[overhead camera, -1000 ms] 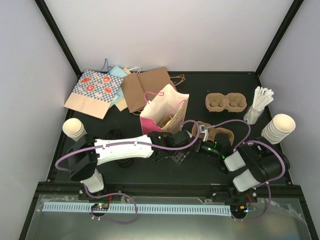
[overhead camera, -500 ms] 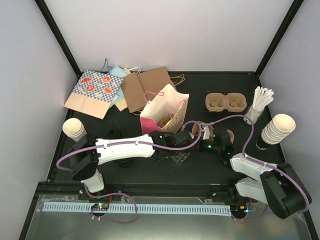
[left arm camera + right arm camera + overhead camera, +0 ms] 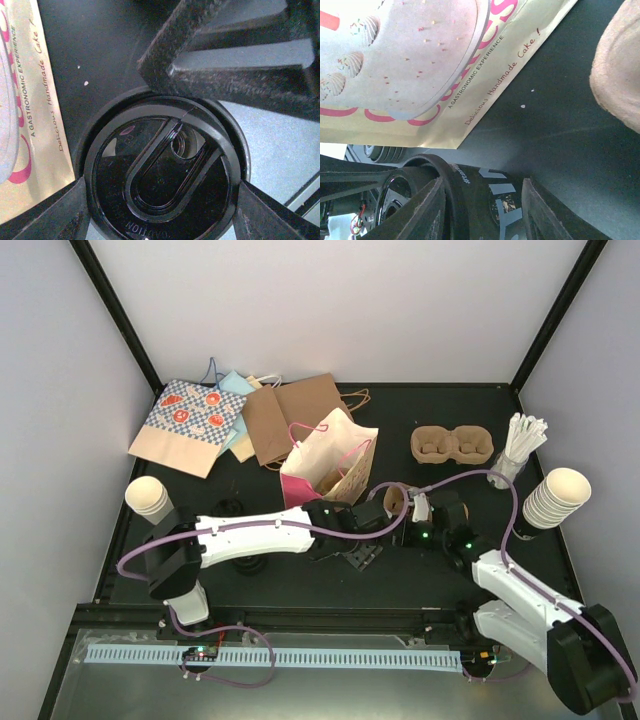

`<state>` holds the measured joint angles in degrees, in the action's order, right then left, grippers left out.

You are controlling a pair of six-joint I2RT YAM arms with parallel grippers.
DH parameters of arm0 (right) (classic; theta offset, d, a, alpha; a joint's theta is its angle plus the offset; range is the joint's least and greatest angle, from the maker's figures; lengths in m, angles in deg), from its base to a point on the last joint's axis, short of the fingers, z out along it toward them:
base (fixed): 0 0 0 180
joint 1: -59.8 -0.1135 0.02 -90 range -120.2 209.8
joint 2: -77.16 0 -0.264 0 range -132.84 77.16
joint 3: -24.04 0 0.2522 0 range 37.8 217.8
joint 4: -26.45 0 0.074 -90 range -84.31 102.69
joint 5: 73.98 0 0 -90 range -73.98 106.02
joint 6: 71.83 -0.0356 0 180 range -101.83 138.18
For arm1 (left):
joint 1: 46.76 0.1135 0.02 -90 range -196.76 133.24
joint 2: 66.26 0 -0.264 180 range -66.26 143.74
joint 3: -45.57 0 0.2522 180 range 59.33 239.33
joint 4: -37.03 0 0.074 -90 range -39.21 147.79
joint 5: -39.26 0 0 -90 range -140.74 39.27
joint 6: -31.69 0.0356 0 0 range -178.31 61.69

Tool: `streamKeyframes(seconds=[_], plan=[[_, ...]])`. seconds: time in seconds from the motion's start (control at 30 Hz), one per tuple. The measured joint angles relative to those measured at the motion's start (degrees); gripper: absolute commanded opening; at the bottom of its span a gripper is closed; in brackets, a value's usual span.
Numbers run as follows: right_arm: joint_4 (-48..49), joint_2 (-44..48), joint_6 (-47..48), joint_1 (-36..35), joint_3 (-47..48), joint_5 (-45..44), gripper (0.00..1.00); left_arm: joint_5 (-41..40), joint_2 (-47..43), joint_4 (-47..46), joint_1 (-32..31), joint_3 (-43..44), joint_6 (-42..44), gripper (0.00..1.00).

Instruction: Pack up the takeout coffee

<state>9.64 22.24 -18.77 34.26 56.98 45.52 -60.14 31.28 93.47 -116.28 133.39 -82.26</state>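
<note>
Looking from above: the left gripper (image 3: pixel 375 521) and right gripper (image 3: pixel 411 515) are met nose to nose near the middle of the table (image 3: pixel 300 582), just beside the near right corner of the standing bag (image 3: pixel 325 462). The coffee is hidden under them there.
Change: within the last second the right arm has been unfolded from its base and swung out at the elbow to the near right, and its jaws have been eased wider. The left arm has hardly been moved.
Meaning: a handover or a two-handed steadying of the cup is judged to be under way. Nothing is packed yet.
Left wrist: the coffee (image 3: pixel 162 197) is seen from straight above. Its lid (image 3: pixel 107 170) fills the gap between the fingers (image 3: pixel 55 217), which meet the rim on both sides, so it is held with the jaws fairly wide.
Lid: glossy black plastic, round, with a raised U-shaped tab, a small sip hole and embossed lettering.
Black part (image 3: pixel 235 70): rough and matte, crossing above the lid. It is probably the other gripper.
Right wrist: the fingers (image 3: pixel 422 212) flank a dark drum (image 3: pixel 490 205) with pale lettering. Whether it is gripped cannot be told.
Materials: the bag is smooth printed paper, cream and pink. The tray (image 3: pixel 620 70) is coarse brown pulp, rounded.
</note>
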Motion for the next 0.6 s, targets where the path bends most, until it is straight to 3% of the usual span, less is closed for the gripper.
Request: streamKeyframes(seconds=[0.3, 0.6], plan=[[-8.2, 5.1, 2.7, 0.2, 3.2, -2.6, 0.46, 2.2, 2.3, 6.1, -0.2, 4.5, 0.9, 0.98], [-16.6, 7.6, 7.1, 0.2, 5.6, -4.0, 0.55, 3.0, 3.8, 14.4, -0.4, 9.7, 0.8, 0.99]])
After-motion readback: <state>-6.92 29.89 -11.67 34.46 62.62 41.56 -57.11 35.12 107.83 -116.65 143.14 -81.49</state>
